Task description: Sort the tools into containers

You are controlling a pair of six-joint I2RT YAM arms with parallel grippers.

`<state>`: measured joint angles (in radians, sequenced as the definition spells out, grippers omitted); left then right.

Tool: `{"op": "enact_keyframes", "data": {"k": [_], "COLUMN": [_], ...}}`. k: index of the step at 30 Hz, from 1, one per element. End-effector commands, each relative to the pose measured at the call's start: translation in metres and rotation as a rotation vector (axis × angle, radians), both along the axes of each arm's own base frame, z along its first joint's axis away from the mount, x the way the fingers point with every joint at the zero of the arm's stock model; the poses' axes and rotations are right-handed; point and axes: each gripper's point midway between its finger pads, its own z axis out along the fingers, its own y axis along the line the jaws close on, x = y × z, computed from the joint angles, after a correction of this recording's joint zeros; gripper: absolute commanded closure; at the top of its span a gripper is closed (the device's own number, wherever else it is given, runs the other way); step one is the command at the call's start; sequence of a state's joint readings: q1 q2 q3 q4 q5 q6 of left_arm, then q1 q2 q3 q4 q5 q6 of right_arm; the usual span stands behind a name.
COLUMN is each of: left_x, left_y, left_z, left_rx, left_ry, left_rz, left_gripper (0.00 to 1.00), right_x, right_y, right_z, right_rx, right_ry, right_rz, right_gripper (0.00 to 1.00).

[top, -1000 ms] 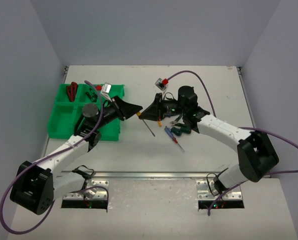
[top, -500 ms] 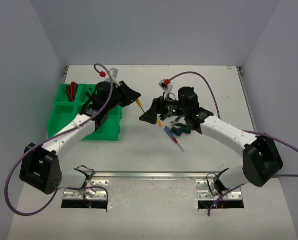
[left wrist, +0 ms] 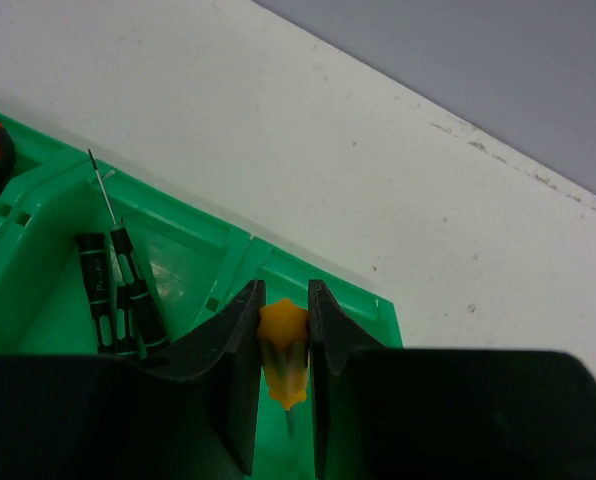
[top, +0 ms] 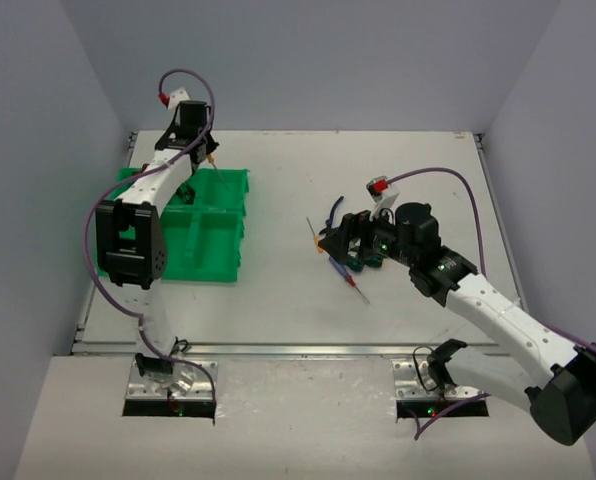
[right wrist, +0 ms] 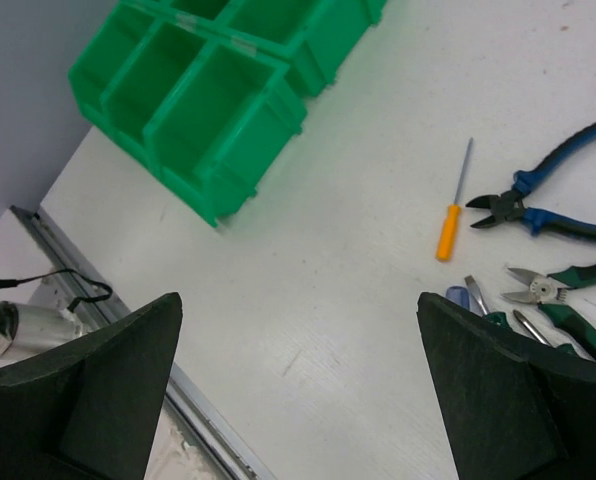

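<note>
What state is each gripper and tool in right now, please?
left gripper, shut on the yellow screwdriver
yellow screwdriver, held by its handle over the green bin
right gripper, open and empty
black screwdrivers, lying in a bin compartment
orange screwdriver, loose on the table
blue pliers, loose on the table
green pliers, loose on the table

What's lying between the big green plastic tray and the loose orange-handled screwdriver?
Nothing. The right wrist view shows only bare white tabletop between the green divided plastic tray and the thin orange-handled screwdriver.
</note>
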<state>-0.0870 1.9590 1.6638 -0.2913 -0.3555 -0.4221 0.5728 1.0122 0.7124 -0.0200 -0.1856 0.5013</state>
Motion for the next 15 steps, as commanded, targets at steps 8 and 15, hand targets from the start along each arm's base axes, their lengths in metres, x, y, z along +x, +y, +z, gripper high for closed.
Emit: {"op": "enact_keyframes", "data": {"k": [8, 15], "left_x": [-0.009, -0.027], "left_y": [-0.032, -0.060], "left_z": [-0.021, -0.007], "left_rx": [-0.048, -0.174], "left_ry": [0.054, 0.059], "left_rz": [-0.115, -0.217], "left_gripper": [0.80, 0.21], "right_x": [0.045, 0.083], "right_y": [-0.007, 0.021], "right_z": [-0.078, -0.110], "right_rx": [-0.276, -0.477], "right_ry": [0.213, 0.276], "right_rz": [-0.159, -0.196], "right_gripper": [0.01, 0.10]}}
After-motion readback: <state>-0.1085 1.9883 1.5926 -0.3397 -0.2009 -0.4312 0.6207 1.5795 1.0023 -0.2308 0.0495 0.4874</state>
